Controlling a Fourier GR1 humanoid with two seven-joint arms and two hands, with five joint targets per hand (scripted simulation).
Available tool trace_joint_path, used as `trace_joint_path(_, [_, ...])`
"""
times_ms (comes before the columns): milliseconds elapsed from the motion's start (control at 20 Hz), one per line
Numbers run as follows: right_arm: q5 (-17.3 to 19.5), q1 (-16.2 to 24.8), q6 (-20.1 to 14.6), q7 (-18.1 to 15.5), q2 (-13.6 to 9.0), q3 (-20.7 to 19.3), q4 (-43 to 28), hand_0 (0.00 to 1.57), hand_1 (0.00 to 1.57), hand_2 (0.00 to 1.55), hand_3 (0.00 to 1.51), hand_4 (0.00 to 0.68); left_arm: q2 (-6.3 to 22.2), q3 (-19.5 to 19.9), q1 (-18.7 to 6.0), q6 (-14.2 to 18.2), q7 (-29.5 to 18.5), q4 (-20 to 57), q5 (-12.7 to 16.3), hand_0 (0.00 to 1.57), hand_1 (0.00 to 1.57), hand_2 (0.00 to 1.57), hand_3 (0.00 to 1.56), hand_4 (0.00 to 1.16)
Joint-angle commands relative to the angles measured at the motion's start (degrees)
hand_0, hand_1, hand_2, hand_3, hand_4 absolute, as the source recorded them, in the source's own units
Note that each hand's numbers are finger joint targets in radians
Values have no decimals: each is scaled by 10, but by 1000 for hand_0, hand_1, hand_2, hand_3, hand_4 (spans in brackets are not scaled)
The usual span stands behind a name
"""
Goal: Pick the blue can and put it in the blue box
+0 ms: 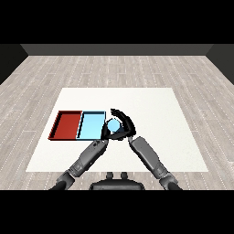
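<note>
Blue, and seen almost end-on, the small light blue cylindrical can (pixel 113 124) sits inside the curl of the right robot hand (pixel 124 124), whose black fingers arch over its far side while the thumb closes in below. So the right robot hand holds the can. The can is just beside the right-hand edge of the shallow light blue tray (pixel 91 125), not yet over it; whether it rests on the flat white worktop (pixel 160 132) or is lifted clear of it cannot be told from this view. The left robot hand (pixel 104 133) lies just to the tray side of the can, at the tray's near right corner; its fingers are too hidden to say whether they are straight or curled.

The step in hand appears to be the passing of the can from the right robot hand to the left. After that, the can wants lifting enough to clear the tray's rim, then a short sideways move towards the tray's middle before the fingers let go. The left robot hand is there to take the can and should grasp it before the right one lets go. The shallow red tray (pixel 66 124), on the far side of the light blue tray from the can, should be left alone.

A round pale top faces the camera, so the can's long axis seems to stand upright.
</note>
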Motion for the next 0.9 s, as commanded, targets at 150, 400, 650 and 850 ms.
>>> trace_joint_path(150, [30, 28, -33, 6, 4, -16, -43, 0, 0, 0, 0, 0, 8, 22, -12, 7, -23, 0, -32, 1571, 1571, 1571, 1470, 1144])
trace_joint_path(400, [-25, 12, 32, -12, -2, -90, -49, 0, 0, 0, 0, 0, -5, -3, 16, 43, -8, -18, -57, 1571, 1571, 1571, 1481, 1140])
trace_joint_path(650, [-40, 99, 89, -5, -42, -84, -135, 0, 0, 0, 0, 0, 18, 46, 22, 18, -44, 35, -73, 1571, 1571, 1571, 1470, 1125])
trace_joint_path(850, [-58, 182, 106, -18, -87, -115, -229, 0, 0, 0, 0, 0, 46, 95, -9, 3, -32, 48, -63, 1571, 1571, 1568, 1468, 1138])
